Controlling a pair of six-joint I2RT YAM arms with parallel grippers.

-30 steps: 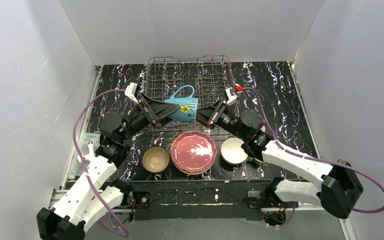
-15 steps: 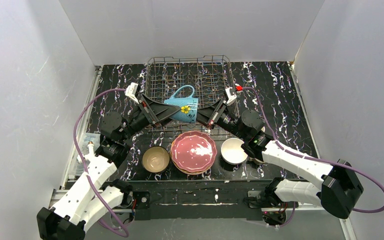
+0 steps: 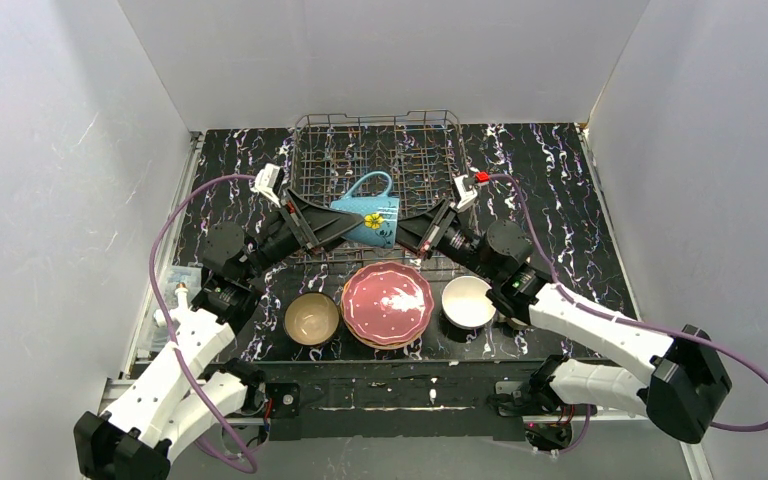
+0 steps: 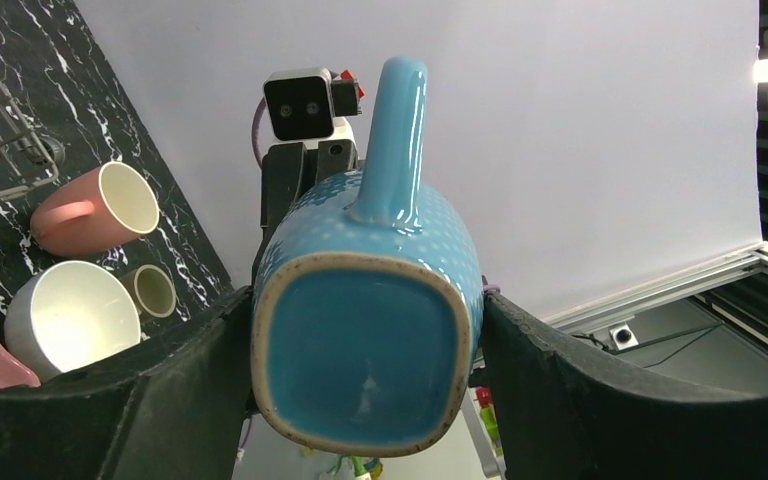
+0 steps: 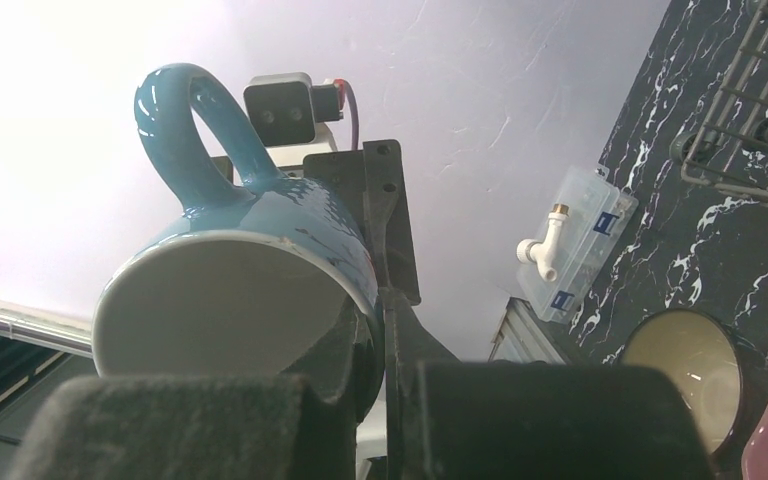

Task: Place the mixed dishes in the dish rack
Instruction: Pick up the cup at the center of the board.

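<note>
Pinching the teal mug [image 5: 250, 250] by its rim, the right gripper [image 5: 378, 330] has its jaws pressed together. The left gripper [image 4: 365, 310] clamps both sides of the mug's base. The mug hangs sideways above the dish rack's [image 3: 380, 135] near edge. It blocks most of both wrist views. Black marbled table [image 3: 560, 190], white walls. Only the left wrist view shows a pink mug [image 4: 90, 205].

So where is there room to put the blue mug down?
The dish rack looks bare behind the teal mug, so its back rows are free. Bare table also lies right of the rack and left of it. The near strip is crowded: tan bowl, plates, white bowl.
</note>
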